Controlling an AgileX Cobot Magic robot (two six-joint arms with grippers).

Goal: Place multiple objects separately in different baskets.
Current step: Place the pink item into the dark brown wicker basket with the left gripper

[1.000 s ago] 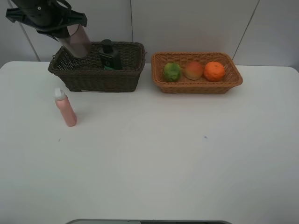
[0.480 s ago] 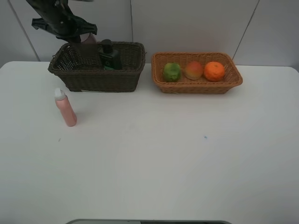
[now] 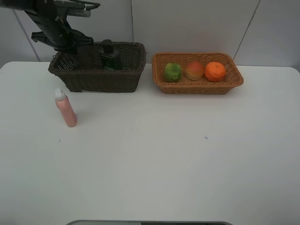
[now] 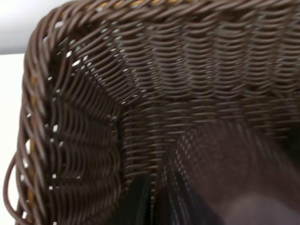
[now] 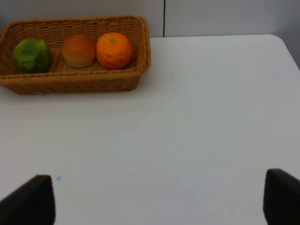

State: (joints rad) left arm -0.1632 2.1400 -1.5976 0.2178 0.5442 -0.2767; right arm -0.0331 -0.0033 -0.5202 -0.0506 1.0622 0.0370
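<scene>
Three fruits [image 3: 193,71] sit in the tan basket [image 3: 197,87]; pink bottle [image 3: 65,108] upright on the table [image 3: 164,154]. My left gripper [image 4: 154,201] — clamped on the translucent cup [image 4: 225,173] — is down inside the dark basket [image 3: 96,79], beside the black bottle [image 3: 109,56]. My right gripper [image 5: 159,199] — jaws wide, nothing held.

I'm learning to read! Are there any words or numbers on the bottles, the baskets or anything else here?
No readable words or numbers anywhere.
Dark bottle: a small green patch, perhaps a label, too small and blurred to read.
Pink bottle: no print shows.
Dark brown basket and light basket: plain wicker.
</scene>
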